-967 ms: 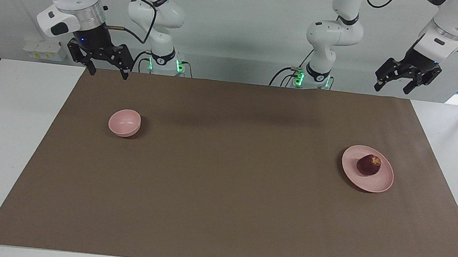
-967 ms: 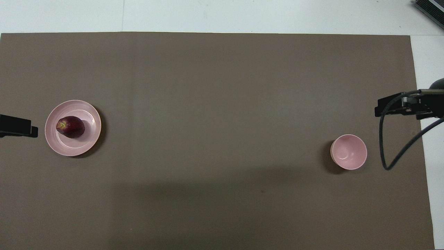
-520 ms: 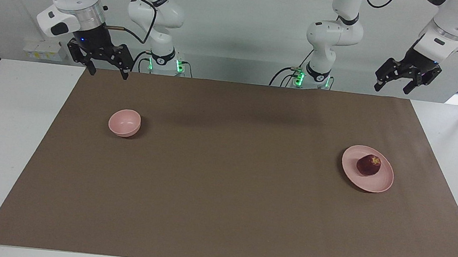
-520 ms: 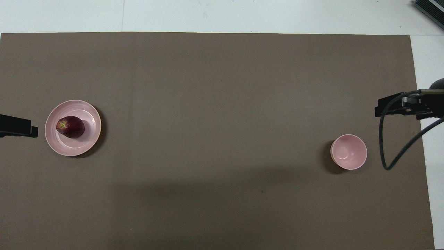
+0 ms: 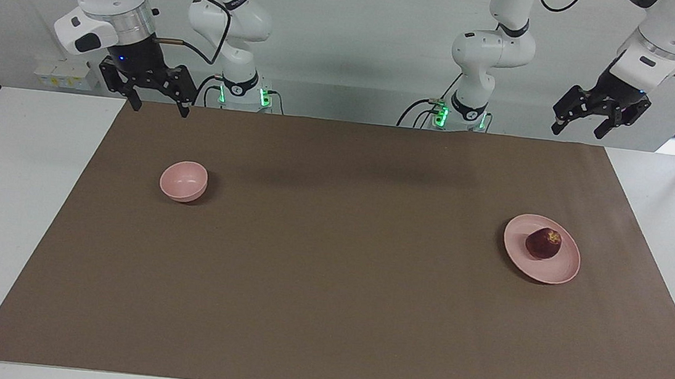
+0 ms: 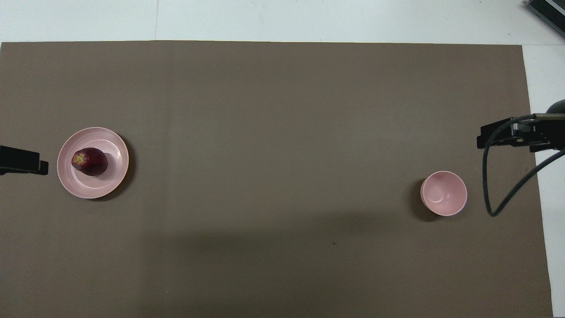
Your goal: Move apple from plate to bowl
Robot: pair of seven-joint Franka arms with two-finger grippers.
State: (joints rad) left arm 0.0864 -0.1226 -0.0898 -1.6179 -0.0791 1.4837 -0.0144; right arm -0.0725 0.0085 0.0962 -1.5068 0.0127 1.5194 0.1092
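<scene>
The dark red apple [image 5: 543,243] lies on the flat pink plate [image 5: 562,270] toward the left arm's end of the brown mat; both also show in the overhead view, the apple [image 6: 90,161] on the plate [image 6: 112,179]. The small deep pink bowl [image 5: 183,181] stands empty toward the right arm's end and shows in the overhead view [image 6: 443,193]. My left gripper [image 5: 577,132] hangs open and empty high over the mat's left end, well above and apart from the plate. My right gripper [image 5: 159,109] hangs open and empty over the mat's right end, apart from the bowl.
A brown mat [image 5: 329,275] covers most of the white table [image 5: 13,214]. A black cable [image 6: 490,194] loops from the right arm near the bowl. A dark device [image 6: 547,11] sits at the table's corner farthest from the robots.
</scene>
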